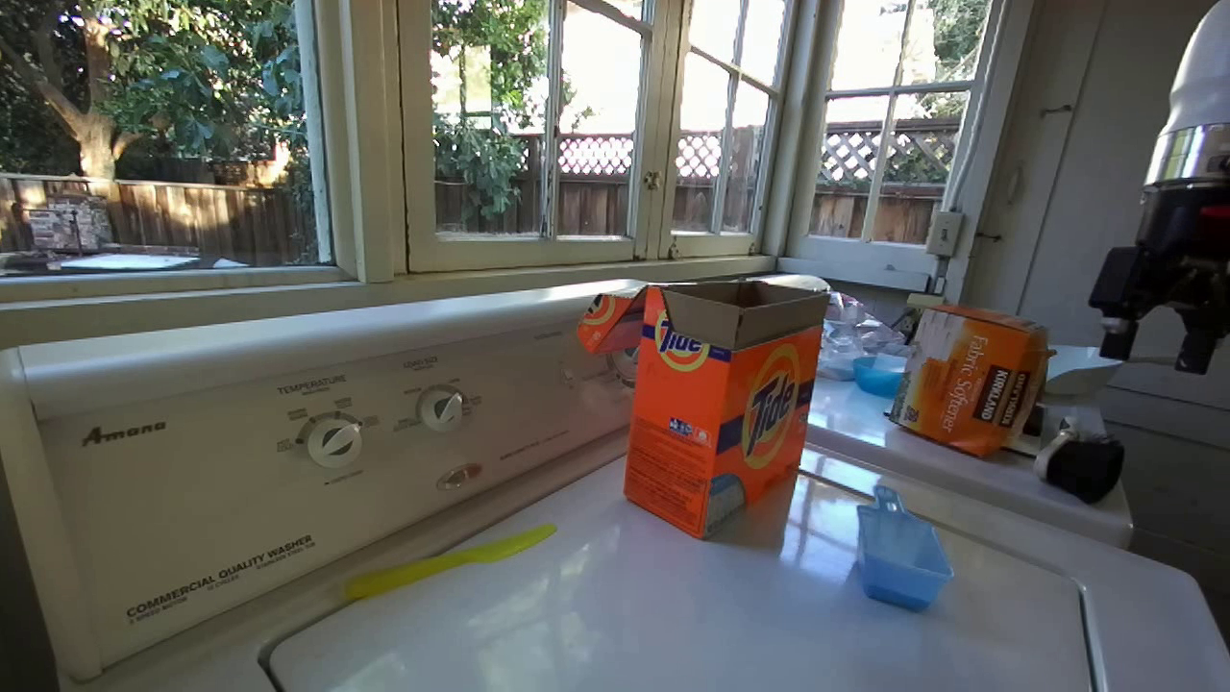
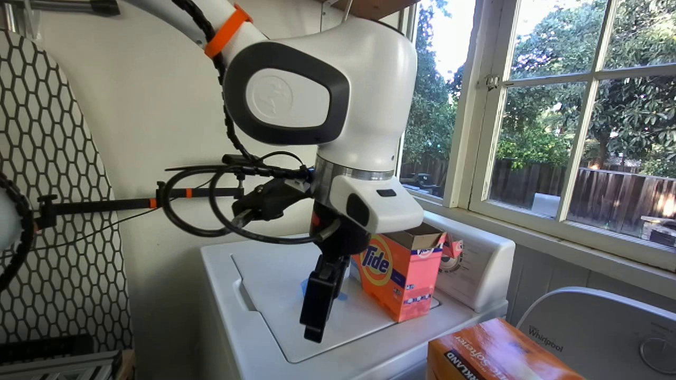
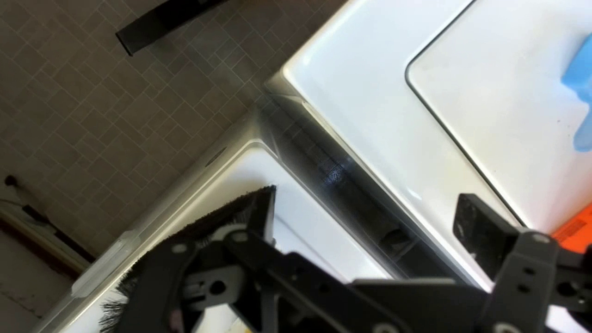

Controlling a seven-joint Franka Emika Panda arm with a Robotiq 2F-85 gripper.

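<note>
My gripper (image 1: pixel 1156 351) is open and empty, its fingers pointing down. In the wrist view the fingers (image 3: pixel 370 215) are wide apart over the gap between two white machines. A black-bristled brush (image 1: pixel 1084 468) lies on the far machine and shows partly behind a finger in the wrist view (image 3: pixel 203 222). An orange Kirkland fabric softener box (image 1: pixel 971 380) stands tilted near it. An open orange Tide box (image 1: pixel 740 413) stands upright on the Amana washer (image 1: pixel 221 481). A blue scoop (image 1: pixel 903 557) lies on the washer lid; the gripper partly hides it in an exterior view (image 2: pixel 342 296).
A yellow-green utensil (image 1: pixel 452 560) lies by the washer's control panel. A blue bowl (image 1: pixel 876 375), a clear plastic bag (image 1: pixel 855 322) and a white dish (image 1: pixel 1081 370) are by the softener box. A Whirlpool machine (image 2: pixel 597 338) stands beside the washer. Windows line the back wall.
</note>
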